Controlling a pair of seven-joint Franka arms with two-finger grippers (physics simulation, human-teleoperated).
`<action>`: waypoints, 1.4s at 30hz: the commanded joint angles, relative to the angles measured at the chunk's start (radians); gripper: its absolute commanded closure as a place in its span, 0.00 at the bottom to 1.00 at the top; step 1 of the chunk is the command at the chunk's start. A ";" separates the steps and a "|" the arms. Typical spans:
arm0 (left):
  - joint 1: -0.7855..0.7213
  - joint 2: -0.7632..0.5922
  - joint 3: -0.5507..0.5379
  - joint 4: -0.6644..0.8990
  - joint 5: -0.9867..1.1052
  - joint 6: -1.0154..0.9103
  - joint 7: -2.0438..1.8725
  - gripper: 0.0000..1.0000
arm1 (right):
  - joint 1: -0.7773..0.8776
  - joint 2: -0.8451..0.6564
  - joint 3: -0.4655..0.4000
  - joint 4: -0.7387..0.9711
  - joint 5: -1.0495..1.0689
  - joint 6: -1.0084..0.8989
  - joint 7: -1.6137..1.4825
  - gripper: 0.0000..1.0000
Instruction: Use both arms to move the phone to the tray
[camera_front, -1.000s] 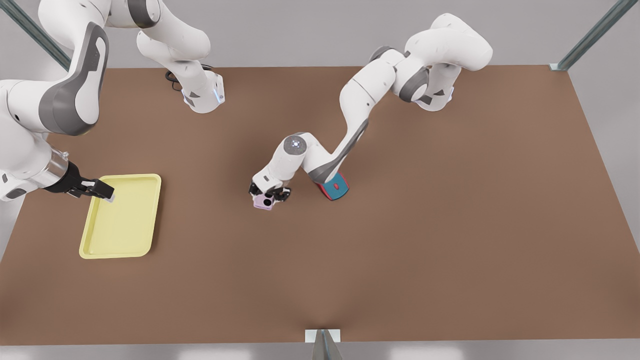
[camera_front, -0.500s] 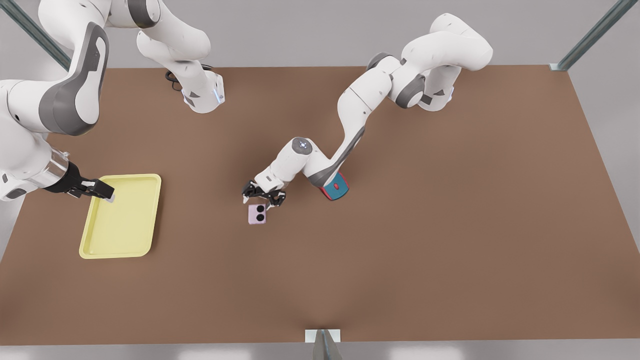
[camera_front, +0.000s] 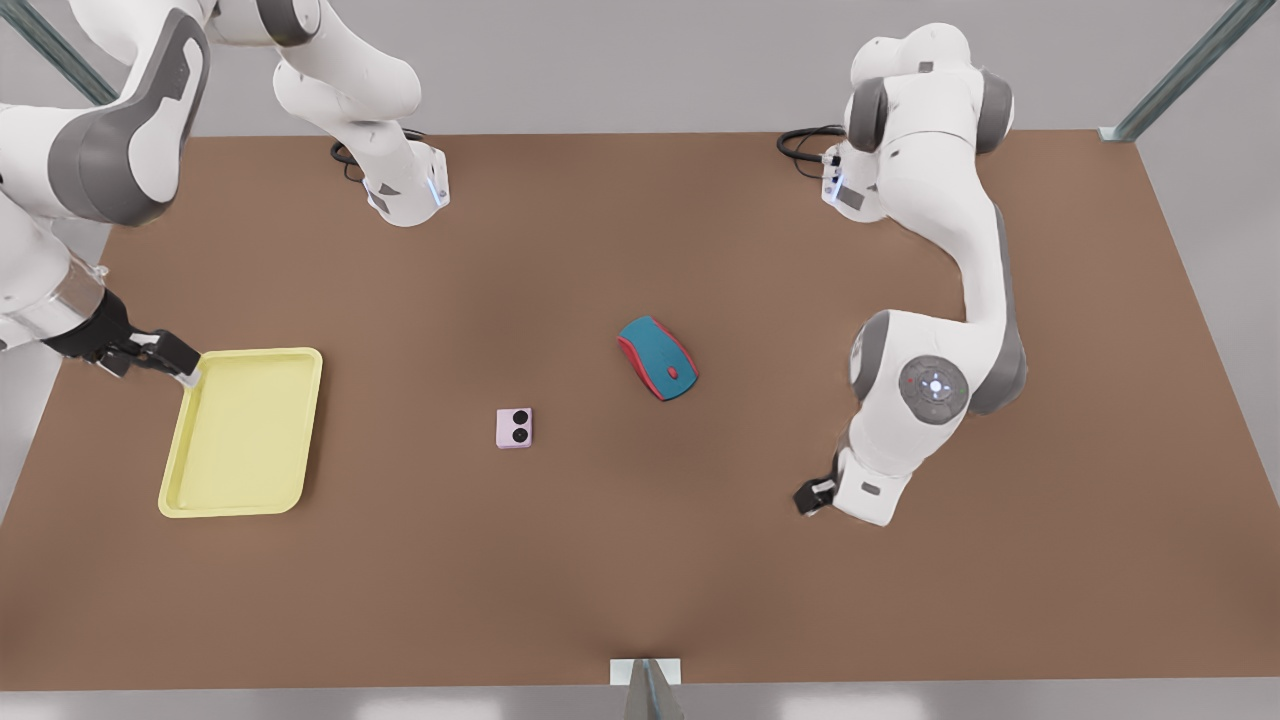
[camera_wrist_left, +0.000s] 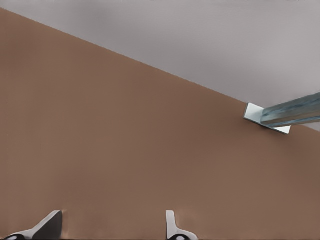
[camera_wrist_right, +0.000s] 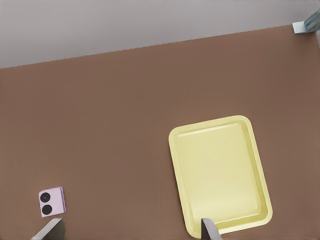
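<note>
Phone (camera_front: 514, 428): flat on desk (camera_front: 700, 560), apart from tray (camera_front: 241, 432).
Right tool (camera_front: 178, 362): fingers apart, at tray's rim.
Left tool (camera_wrist_left: 112, 227): fingers apart, over bare desk.

I see phone (camera_front: 514, 428): pale pink slab, flat on table, black circles up, well apart from tray | tray (camera_front: 241, 432): pale yellow, shallow, front view's left.
</note>
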 joint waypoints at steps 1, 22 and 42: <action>0.089 -0.096 -0.018 -0.014 0.007 -0.317 0.554 0.00 | 0.025 0.000 0.001 0.005 -0.022 -0.032 0.004 0.00; 0.413 -0.464 -0.432 -0.367 0.295 -0.317 0.548 0.00 | 0.464 0.241 0.046 -0.303 0.090 0.405 0.320 0.00; 0.413 -0.435 -0.435 -0.361 0.278 -0.334 0.550 0.00 | 0.461 0.411 0.046 -0.446 0.038 0.674 0.284 0.00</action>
